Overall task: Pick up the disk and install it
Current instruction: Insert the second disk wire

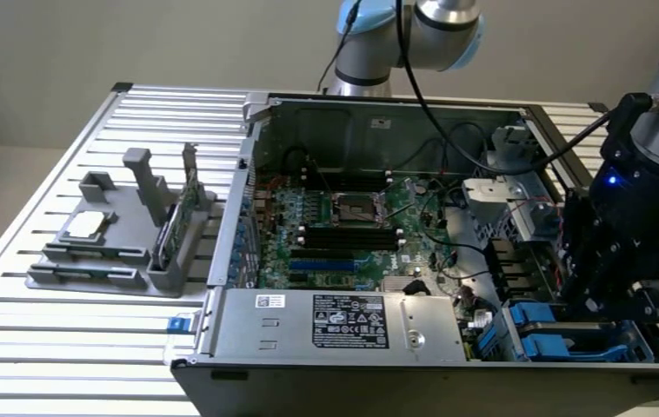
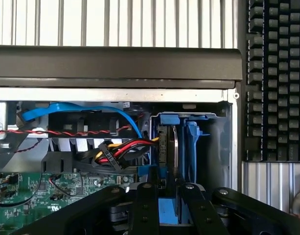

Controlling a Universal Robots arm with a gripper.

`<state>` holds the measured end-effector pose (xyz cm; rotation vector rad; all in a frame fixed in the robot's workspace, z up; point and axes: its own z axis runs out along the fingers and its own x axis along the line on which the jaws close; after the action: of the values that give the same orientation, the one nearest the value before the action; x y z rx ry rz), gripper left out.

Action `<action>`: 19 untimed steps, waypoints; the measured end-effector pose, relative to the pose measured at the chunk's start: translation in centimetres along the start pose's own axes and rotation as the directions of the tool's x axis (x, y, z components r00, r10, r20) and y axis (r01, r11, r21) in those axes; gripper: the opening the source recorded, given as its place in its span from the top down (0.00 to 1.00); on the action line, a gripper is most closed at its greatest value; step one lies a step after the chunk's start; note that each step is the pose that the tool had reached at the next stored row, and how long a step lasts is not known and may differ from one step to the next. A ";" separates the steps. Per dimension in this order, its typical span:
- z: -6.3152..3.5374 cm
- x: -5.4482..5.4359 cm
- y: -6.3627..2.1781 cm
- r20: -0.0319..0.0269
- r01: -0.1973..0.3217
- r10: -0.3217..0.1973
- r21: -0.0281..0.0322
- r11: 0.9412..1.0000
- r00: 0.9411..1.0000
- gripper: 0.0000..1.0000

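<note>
The disk stands on edge in its blue carrier, set down into the drive bay at the corner of the open computer case. In the wrist view my gripper straddles the near end of the carrier, right over the bay. In the exterior view the black gripper hangs low at the case's right side, just above the blue carrier. Whether it still presses on the carrier is hidden.
Red, yellow and blue cables run beside the bay, above the green motherboard. A power supply lies along the case's front. On the exterior view's left, a grey fixture holds a square chip and a green card. A black keyboard lies outside the case.
</note>
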<state>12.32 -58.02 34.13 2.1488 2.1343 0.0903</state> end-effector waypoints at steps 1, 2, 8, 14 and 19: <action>-0.26 0.0 0.03 0.000 0.000 0.000 0.002 1.000 1.000 0.75; -0.48 0.0 0.06 0.000 0.000 0.000 0.004 1.000 1.000 0.75; -0.81 0.0 -0.25 -0.002 0.000 0.000 0.017 1.000 1.000 0.75; -1.17 0.0 -0.85 -0.006 0.000 0.000 0.027 1.000 1.000 0.75; -1.54 -0.1 -1.12 -0.008 0.000 0.000 0.030 1.000 1.000 0.84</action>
<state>11.02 -58.02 35.53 2.1687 2.1540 0.0673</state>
